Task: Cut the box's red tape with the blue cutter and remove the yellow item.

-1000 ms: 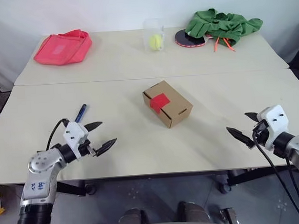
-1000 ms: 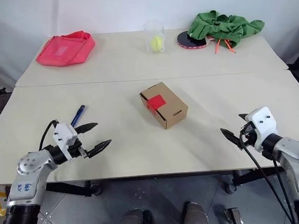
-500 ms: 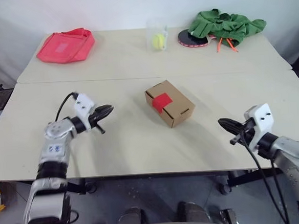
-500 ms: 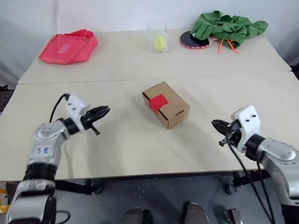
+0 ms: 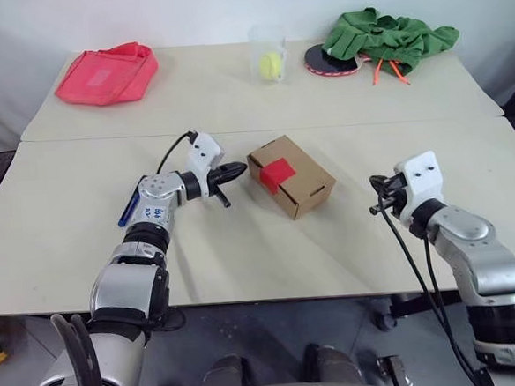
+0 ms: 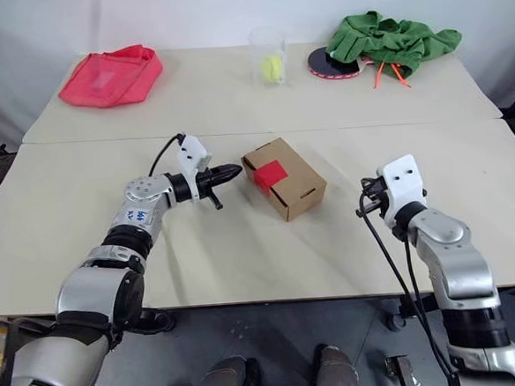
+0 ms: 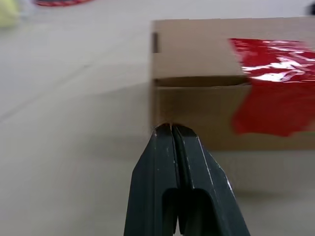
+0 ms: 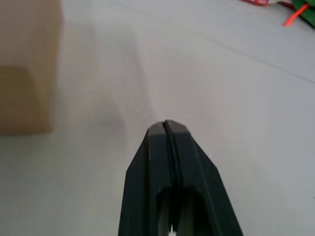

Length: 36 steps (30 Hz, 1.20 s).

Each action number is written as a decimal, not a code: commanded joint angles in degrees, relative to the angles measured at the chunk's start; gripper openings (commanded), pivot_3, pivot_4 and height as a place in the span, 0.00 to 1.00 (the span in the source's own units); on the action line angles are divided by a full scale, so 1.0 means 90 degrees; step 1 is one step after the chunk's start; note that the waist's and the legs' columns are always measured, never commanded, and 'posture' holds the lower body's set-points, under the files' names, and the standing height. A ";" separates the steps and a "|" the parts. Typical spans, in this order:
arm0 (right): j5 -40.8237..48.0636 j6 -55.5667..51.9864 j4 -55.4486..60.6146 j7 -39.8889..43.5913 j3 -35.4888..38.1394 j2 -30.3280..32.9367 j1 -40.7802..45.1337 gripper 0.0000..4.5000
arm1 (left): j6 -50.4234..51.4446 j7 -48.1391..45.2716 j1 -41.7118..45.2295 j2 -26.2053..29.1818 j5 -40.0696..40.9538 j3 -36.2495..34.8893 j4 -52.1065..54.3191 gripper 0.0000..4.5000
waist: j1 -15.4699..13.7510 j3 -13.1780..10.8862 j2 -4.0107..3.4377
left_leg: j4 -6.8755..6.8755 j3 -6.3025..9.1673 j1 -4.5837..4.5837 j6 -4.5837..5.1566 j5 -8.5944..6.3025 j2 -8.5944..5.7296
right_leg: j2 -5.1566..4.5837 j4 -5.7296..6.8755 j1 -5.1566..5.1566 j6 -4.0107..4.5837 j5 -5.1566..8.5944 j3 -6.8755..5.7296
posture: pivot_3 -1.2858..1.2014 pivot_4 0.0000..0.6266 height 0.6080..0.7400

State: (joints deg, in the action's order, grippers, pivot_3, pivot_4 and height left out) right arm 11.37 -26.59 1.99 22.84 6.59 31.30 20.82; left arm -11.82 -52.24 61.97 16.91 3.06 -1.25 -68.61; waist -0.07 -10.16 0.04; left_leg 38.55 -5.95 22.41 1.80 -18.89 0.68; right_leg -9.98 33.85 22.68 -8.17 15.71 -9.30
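Left gripper (image 5: 238, 169) (fingers pressed together) beside box (image 5: 293, 177)

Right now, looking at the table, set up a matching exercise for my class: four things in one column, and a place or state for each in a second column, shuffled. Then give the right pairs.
Column one:
1. blue cutter
2. red tape
3. left end effector
4. green cloth

Column two:
A. shut, tip just short of the box's end
B. heaped at the far right of the table
C. stuck across the box's top and side
D. lying flat beside the left forearm, not held

Pairs: 1-D, 2-C, 3-A, 4-B
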 commanded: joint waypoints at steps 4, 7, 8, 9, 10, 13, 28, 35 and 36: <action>-0.0475 0.1068 -0.1581 0.0210 -0.0329 -0.0081 0.0993 0.00 | 0.0769 -0.0464 0.0121 -0.0072 -0.0084 0.0132 0.0192 0.01 | 0.0077 0.0000 0.0000 | 0.0004 -0.0005 0.0000 0.0000 0.0000 0.0000 | 0.0000 0.0000 0.0001 0.0000 0.0000 0.0004 | 0.52 0.24 1.00; -0.0615 0.1487 -0.2635 0.0333 -0.0514 -0.0254 0.1677 0.00 | 0.0857 -0.0432 0.0088 -0.0131 0.0025 0.0044 0.0302 0.01 | 0.0160 0.0000 0.0000 | 0.0008 -0.0003 -0.0002 -0.0001 0.0001 0.0005 | 0.0004 0.0006 0.0000 0.0000 0.0000 0.0005 | 0.52 0.24 1.00; -0.0658 0.1630 -0.3141 0.0423 -0.0606 -0.0387 0.2026 0.00 | 0.0864 -0.0345 0.0102 -0.0182 0.0055 0.0007 0.0304 0.01 | 0.0170 0.0000 0.0000 | 0.0012 0.0000 -0.0002 -0.0001 0.0001 0.0006 | 0.0004 0.0013 0.0000 0.0000 0.0000 0.0004 | 0.52 0.24 1.00; -0.0689 0.1746 -0.3491 0.0495 -0.0656 -0.0476 0.2253 0.00 | 0.0869 -0.0282 0.0111 -0.0217 0.0067 -0.0013 0.0307 0.01 | 0.0193 0.0000 0.0000 | 0.0015 0.0001 -0.0001 -0.0001 0.0001 0.0005 | 0.0003 0.0013 0.0000 0.0000 0.0000 0.0004 | 0.52 0.24 1.00; -0.0747 0.1883 -0.3868 0.0616 -0.0749 -0.0585 0.2517 0.00 | 0.0824 -0.0173 0.0122 -0.0268 0.0064 -0.0034 0.0298 0.01 | 0.0206 0.0000 0.0000 | 0.0021 0.0000 0.0000 -0.0001 0.0001 0.0006 | 0.0003 0.0016 -0.0001 0.0000 0.0000 0.0006 | 0.52 0.24 1.00; -0.0787 0.1923 -0.4154 0.0958 -0.0890 -0.0709 0.2774 0.00 | 0.0738 -0.0062 0.0126 -0.0349 0.0051 -0.0075 0.0299 0.01 | 0.0199 0.0000 0.0000 | 0.0026 0.0008 -0.0001 -0.0001 0.0001 0.0009 | 0.0003 0.0026 -0.0001 0.0000 0.0000 0.0004 | 0.52 0.24 1.00; -0.0336 -0.0557 0.0235 0.2004 -0.1471 -0.0566 0.1019 0.00 | 0.0525 -0.0088 0.0363 -0.0475 -0.0051 -0.0029 0.0091 0.01 | 0.0172 0.0000 0.0000 | 0.0050 0.0021 0.0012 -0.0001 0.0001 0.0008 | 0.0004 0.0030 -0.0001 -0.0001 -0.0001 0.0003 | 0.52 0.24 1.00; -0.0072 -0.1692 0.1719 0.1853 -0.1927 -0.0831 0.0819 0.00 | 0.0509 -0.0009 0.0575 -0.0514 -0.0133 -0.0018 -0.0132 0.01 | 0.0166 0.0000 0.0000 | 0.0057 0.0021 0.0015 -0.0001 0.0001 0.0007 | 0.0004 0.0031 -0.0001 -0.0001 -0.0001 0.0005 | 0.52 0.24 1.00; -0.0068 -0.1835 0.1927 0.1764 -0.2073 -0.0984 0.0854 0.00 | 0.0497 0.0010 0.0573 -0.0497 -0.0152 -0.0019 -0.0168 0.01 | 0.0167 0.0000 0.0000 | 0.0057 0.0021 0.0015 -0.0001 0.0001 0.0007 | 0.0004 0.0032 -0.0001 -0.0001 -0.0001 0.0004 | 0.52 0.24 1.00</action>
State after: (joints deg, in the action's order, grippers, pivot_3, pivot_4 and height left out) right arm 8.80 -41.97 13.45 39.79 -10.35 24.63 27.37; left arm -6.51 -51.96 66.24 13.50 2.17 -1.74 -69.57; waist 1.43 -10.16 0.04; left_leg 39.07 -5.75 22.54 1.79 -18.88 0.74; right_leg -9.94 34.14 22.68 -8.17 15.71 -9.26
